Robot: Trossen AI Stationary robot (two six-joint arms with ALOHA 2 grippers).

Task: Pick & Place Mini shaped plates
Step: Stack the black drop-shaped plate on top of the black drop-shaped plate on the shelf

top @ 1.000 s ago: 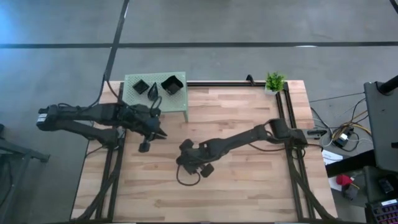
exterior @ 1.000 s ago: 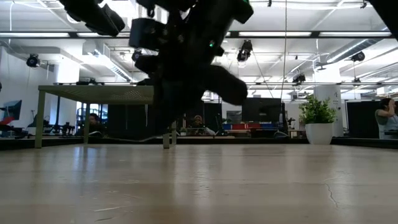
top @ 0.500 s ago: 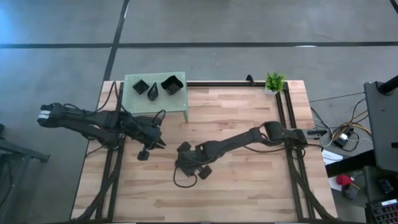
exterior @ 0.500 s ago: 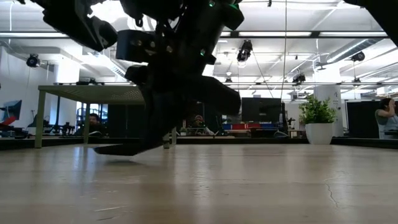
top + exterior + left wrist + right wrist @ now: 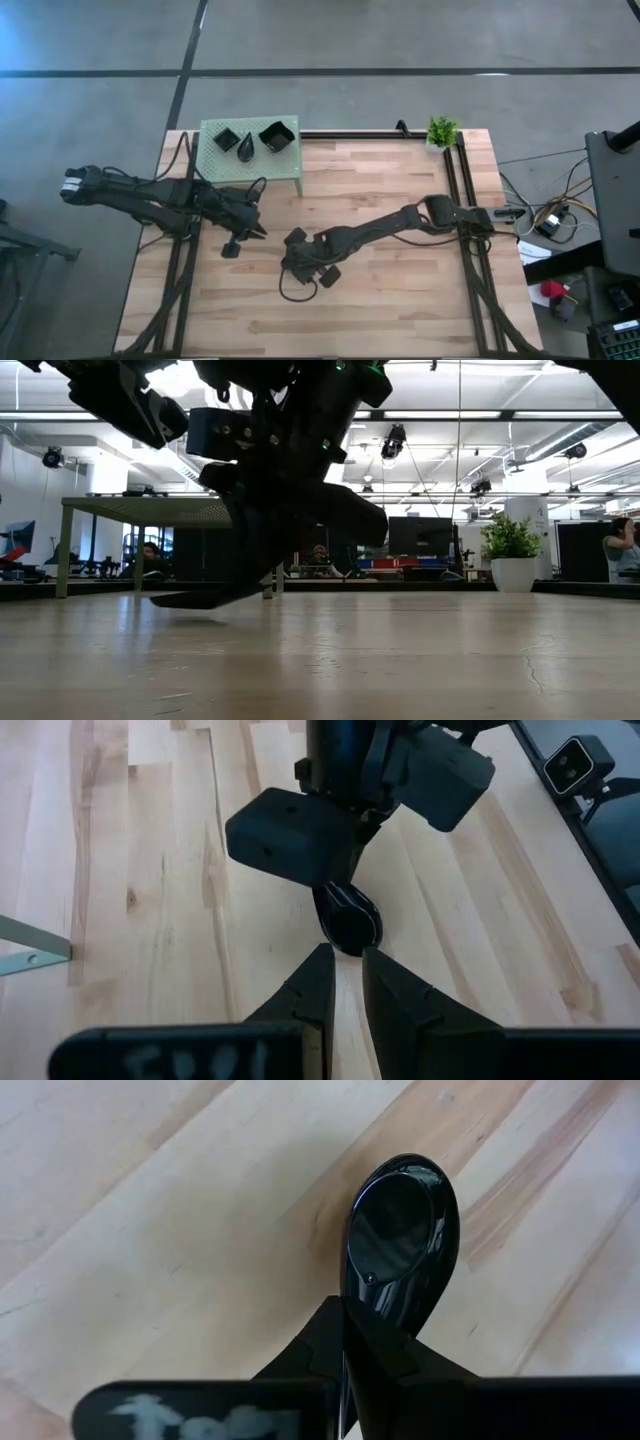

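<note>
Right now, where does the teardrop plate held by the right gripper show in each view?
High view: not distinguishable, lost against the dark right gripper, left of the table's centre.
Low view: probably the teardrop plate, a flat dark shape low at left-centre.
Left wrist view: centre, below the right gripper.
Right wrist view: upper centre, pinched at its narrow end.
Shared landmark: the right gripper.

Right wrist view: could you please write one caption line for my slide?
Right gripper shut on the pointed end of a glossy black leaf-shaped mini plate above the wooden table.
</note>
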